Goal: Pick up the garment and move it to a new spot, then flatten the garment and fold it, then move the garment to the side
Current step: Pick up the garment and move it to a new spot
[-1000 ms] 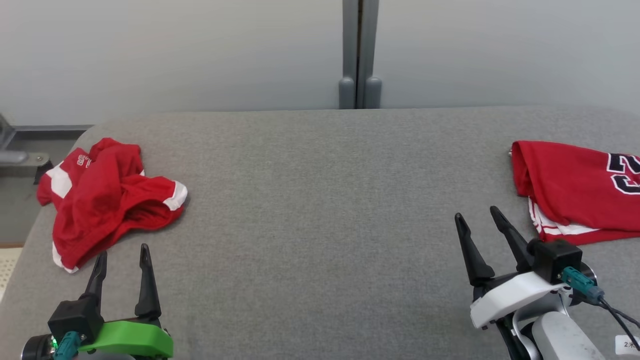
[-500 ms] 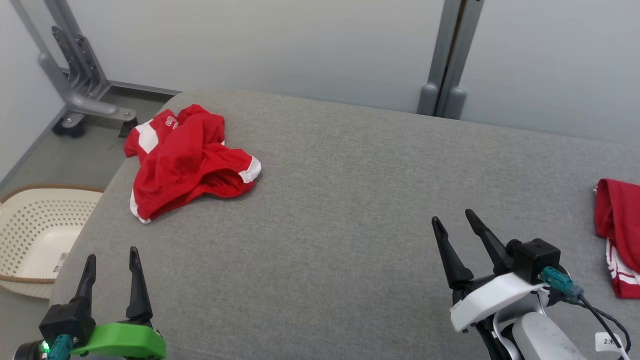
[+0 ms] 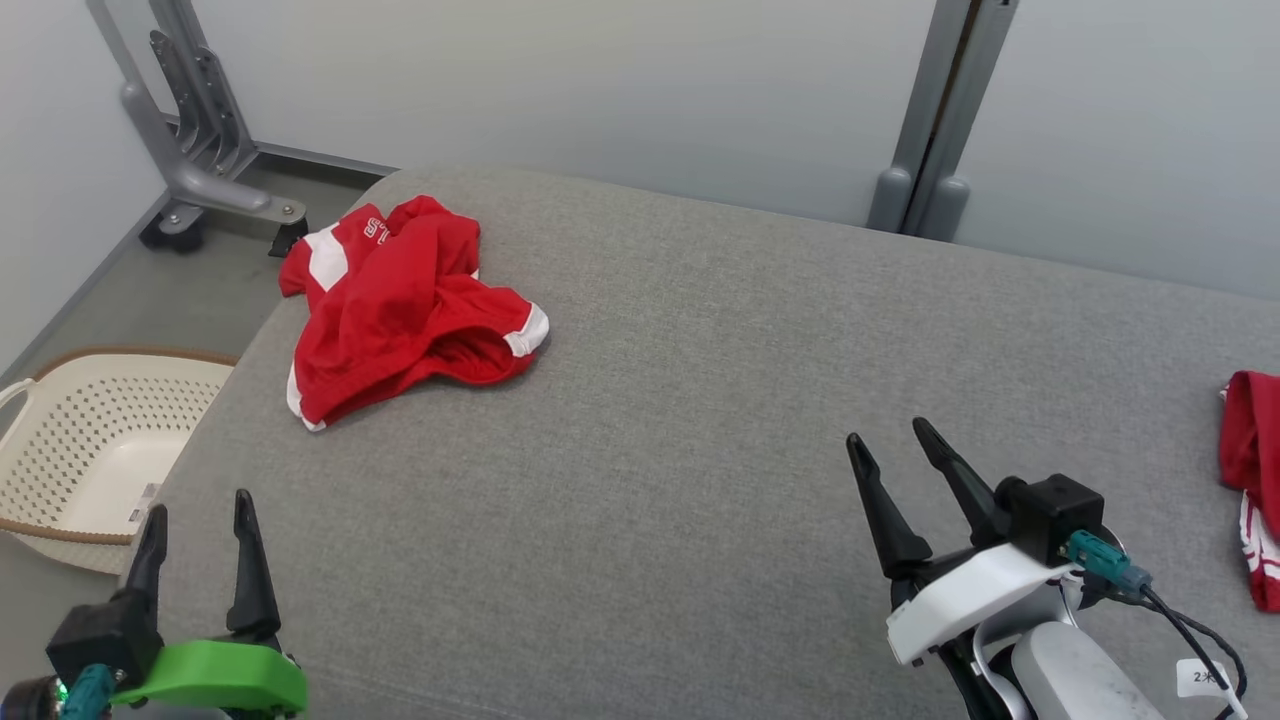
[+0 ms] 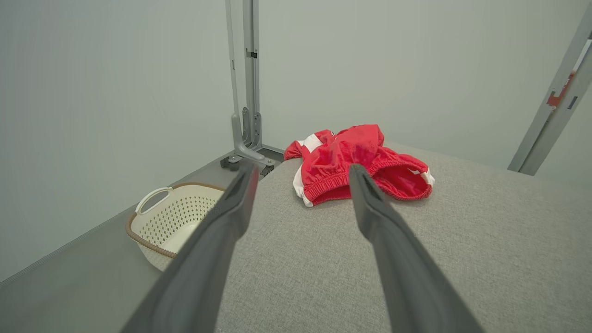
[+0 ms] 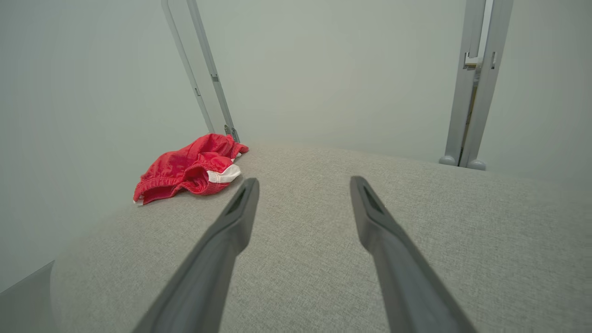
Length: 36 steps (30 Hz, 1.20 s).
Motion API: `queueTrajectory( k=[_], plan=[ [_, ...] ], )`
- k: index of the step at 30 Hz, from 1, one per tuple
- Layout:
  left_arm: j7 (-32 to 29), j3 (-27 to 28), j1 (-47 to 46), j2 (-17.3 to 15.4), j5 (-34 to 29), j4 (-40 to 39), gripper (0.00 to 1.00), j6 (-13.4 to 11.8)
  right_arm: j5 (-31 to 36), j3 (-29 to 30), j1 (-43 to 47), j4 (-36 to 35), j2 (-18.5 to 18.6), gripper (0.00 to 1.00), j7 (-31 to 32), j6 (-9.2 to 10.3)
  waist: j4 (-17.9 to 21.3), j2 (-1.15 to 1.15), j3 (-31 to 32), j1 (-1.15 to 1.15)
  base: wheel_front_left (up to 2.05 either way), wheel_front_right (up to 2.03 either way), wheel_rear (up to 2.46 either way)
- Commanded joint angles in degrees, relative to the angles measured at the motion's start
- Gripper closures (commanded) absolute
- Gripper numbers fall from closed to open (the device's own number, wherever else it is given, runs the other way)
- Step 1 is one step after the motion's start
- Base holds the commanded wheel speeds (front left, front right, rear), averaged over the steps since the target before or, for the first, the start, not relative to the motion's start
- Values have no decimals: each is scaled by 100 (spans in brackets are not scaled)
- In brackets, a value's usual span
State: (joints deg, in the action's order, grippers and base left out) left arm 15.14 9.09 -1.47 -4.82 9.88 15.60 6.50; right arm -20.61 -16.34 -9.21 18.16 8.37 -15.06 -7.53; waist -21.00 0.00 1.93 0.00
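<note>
Right, first step, pickup not begun: the crumpled red garment (image 3: pixel 405 305) lies on the surface (image 3: pixel 700 450), at the corner just beyond the basket (image 3: pixel 90 430). Left gripper (image 3: pixel 198 503) and right gripper (image 3: pixel 885 430) stand apart, empty. Next I'd reach the left one forward past the basket and pinch a fold.

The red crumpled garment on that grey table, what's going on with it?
A two-armed robot faces the grey table. The crumpled red garment, trimmed in white, lies untouched near the table's far left corner. The left jaws and the right jaws both stand open and empty at the near side, well short of it. Another red garment lies at the right edge, and a cream basket sits on the floor to the left. Nothing is held at this moment.
</note>
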Motion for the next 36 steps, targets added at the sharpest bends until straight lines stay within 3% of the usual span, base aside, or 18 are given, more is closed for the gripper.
queueTrajectory(
  k=[1,7,18,29,36],
  plan=[
    [-3,-32,-182,-98,-15,-52,0,16,-45,-5,-42,15,32,0,-14,8,121,0,-41,0,0,0,0],
    [-325,-120,-623,-458,72,-353,0,51,-33,-8,-49,20,70,0,-14,8,433,0,-125,0,0,0,0],
    [-2008,1,-1781,-1461,679,-300,0,89,-69,-112,-307,-124,80,0,-14,7,1392,0,-576,0,0,0,0],
    [-3388,198,-2858,-2243,1527,1539,0,103,-11,-21,-682,-266,40,0,-14,8,2278,0,-1312,0,0,0,0],
    [-3738,568,-3106,-2743,1837,2813,0,5,2,-4,-886,-336,-31,0,-14,7,2783,0,-1769,0,0,0,0]
  ],
)
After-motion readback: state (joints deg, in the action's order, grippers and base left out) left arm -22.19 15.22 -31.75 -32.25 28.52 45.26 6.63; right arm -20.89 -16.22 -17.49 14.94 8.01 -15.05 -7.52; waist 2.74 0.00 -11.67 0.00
